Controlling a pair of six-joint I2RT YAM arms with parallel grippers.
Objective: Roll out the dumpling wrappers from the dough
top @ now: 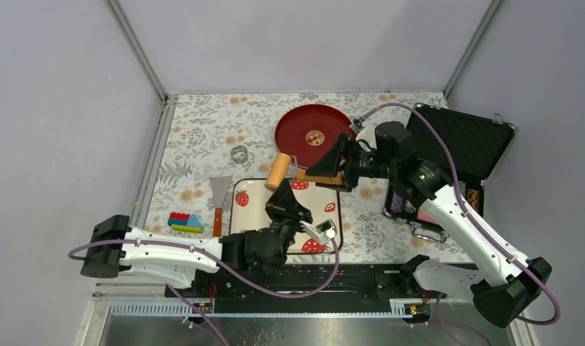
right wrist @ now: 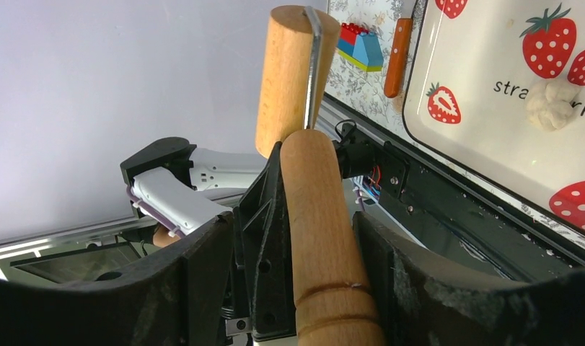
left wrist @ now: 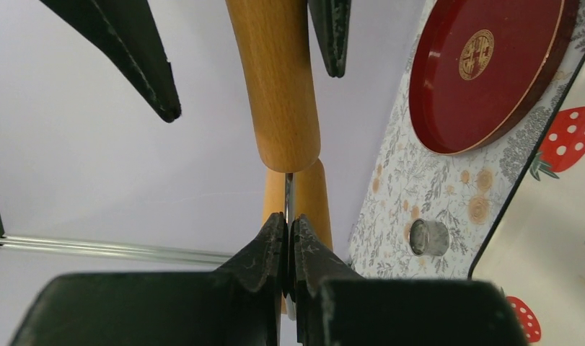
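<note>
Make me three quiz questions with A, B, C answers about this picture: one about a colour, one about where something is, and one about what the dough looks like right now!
1. What colour is the big round plate?
A. Blue
B. Red
C. Green

2. Where is the dough sitting?
A. On the plate
B. On the strawberry tray
C. In a bowl

3. What shape is the dough in?
A. A lumpy blob
B. A thin flat circle
C. Long strips

Answers:
1 is B: the plate is dark red with a gold mark in the middle.
2 is B: the right wrist view shows the dough on the white tray, next to the printed strawberries.
3 is A: it is a bumpy off-white lump, not yet rolled flat.
</note>
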